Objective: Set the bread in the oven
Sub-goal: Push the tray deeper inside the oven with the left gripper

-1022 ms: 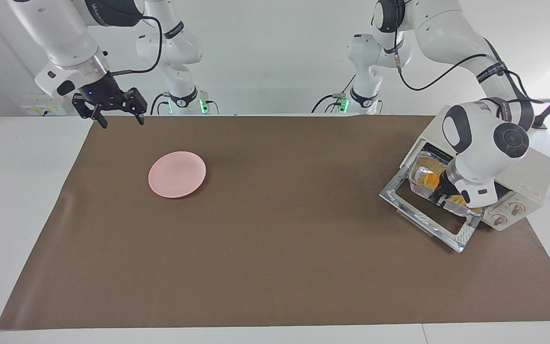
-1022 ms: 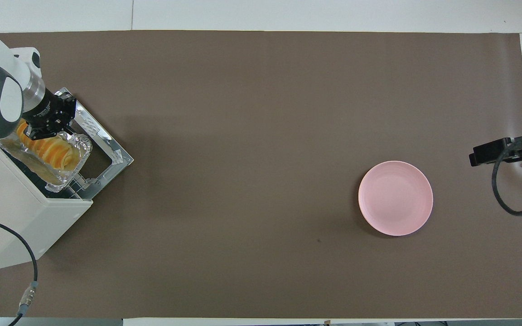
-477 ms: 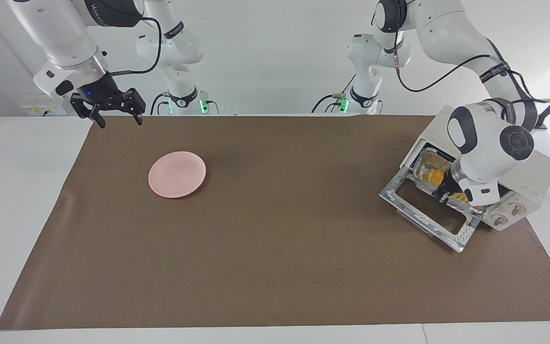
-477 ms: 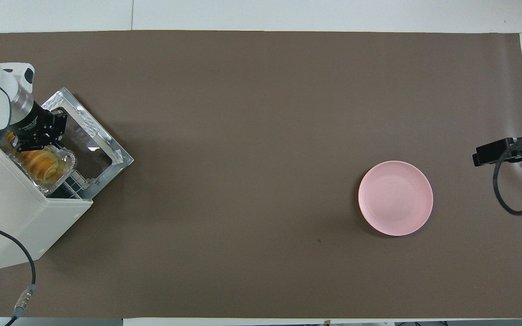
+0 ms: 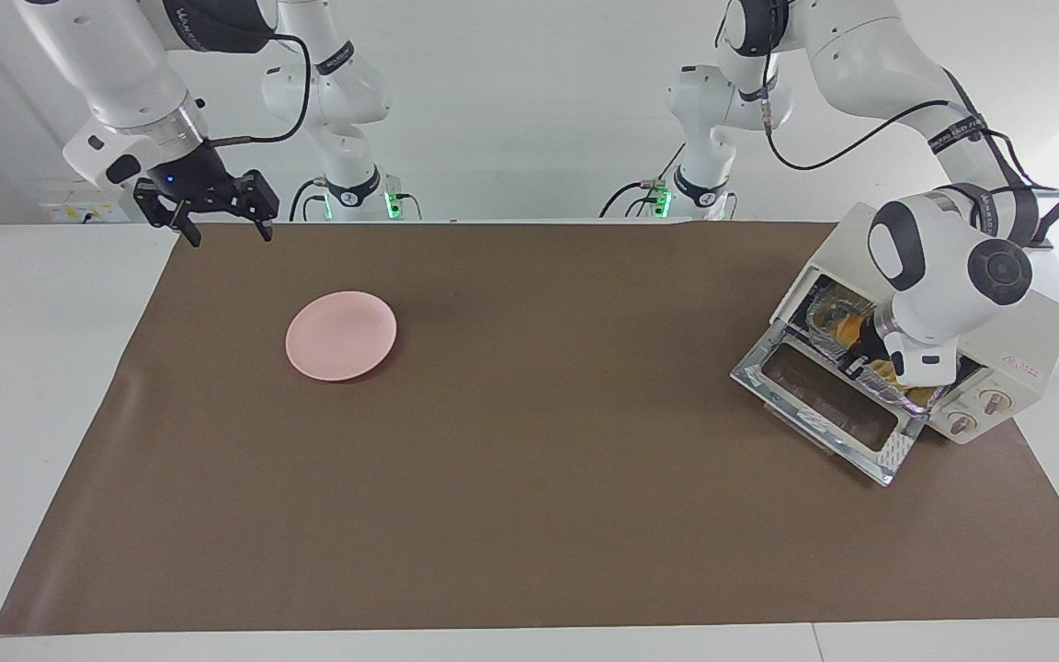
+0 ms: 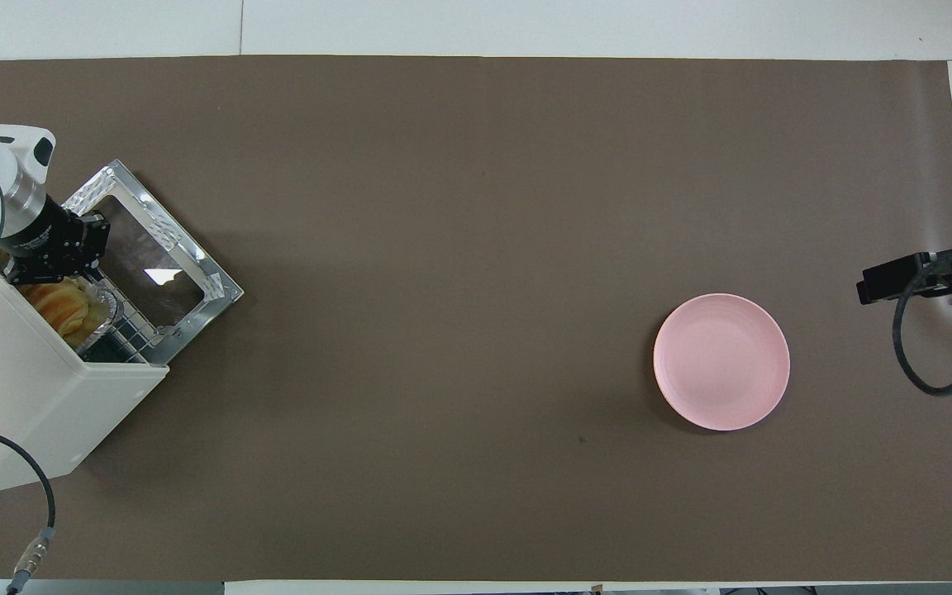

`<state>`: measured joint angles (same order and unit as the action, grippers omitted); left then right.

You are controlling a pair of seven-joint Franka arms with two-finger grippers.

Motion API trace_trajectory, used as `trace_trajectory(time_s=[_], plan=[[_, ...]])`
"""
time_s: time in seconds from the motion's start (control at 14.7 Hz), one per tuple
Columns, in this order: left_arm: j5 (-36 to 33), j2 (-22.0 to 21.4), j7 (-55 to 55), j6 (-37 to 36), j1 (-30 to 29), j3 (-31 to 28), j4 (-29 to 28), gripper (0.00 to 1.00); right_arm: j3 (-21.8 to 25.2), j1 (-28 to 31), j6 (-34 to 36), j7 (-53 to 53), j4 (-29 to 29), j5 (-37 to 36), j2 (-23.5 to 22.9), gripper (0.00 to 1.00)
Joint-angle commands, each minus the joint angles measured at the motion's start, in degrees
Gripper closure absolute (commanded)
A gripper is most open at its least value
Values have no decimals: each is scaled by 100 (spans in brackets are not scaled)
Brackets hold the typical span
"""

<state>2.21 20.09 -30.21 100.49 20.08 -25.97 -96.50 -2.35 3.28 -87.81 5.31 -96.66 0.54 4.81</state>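
Observation:
The bread (image 6: 59, 302) (image 5: 837, 324), a golden ridged loaf, lies in a crinkled foil tray (image 6: 106, 316) (image 5: 822, 308) that sits mostly inside the cream-white oven (image 6: 30, 388) (image 5: 1030, 326). The oven's glass door (image 6: 154, 264) (image 5: 824, 405) lies dropped open on the mat. My left gripper (image 6: 50, 268) (image 5: 860, 363) is in the oven's mouth over the door hinge, shut on the tray's rim. My right gripper (image 5: 229, 237) (image 6: 868, 289) hangs open and holds nothing, above the mat's edge at the right arm's end, where that arm waits.
A round pink plate (image 5: 341, 336) (image 6: 721, 361) with nothing on it lies on the brown mat toward the right arm's end. The oven's cable (image 6: 38, 504) trails off across the table beside the oven. The open door juts out onto the mat.
The left gripper has moved into the oven's mouth, taking the tray and bread deeper inside; more of the glass door is now uncovered. The right gripper stayed still.

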Motion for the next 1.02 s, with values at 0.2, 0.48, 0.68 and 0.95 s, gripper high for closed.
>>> trace_trajectory(time_s=[0.2, 0.48, 0.68, 0.95], plan=[[-133, -146, 444, 269, -302, -66, -221, 92, -37, 49, -8, 41, -108, -72, 117, 0], [-133, -119, 701, 383, -373, -66, -168, 32, -29, 49, -8, 41, -108, -72, 117, 0], [-133, -93, 709, 567, -373, -66, -133, 0, -29, 49, -8, 41, -108, -63, 117, 0], [-133, -49, 709, 1085, -268, -58, -115, 0, -29, 49, -8, 41, -108, -63, 117, 0]])
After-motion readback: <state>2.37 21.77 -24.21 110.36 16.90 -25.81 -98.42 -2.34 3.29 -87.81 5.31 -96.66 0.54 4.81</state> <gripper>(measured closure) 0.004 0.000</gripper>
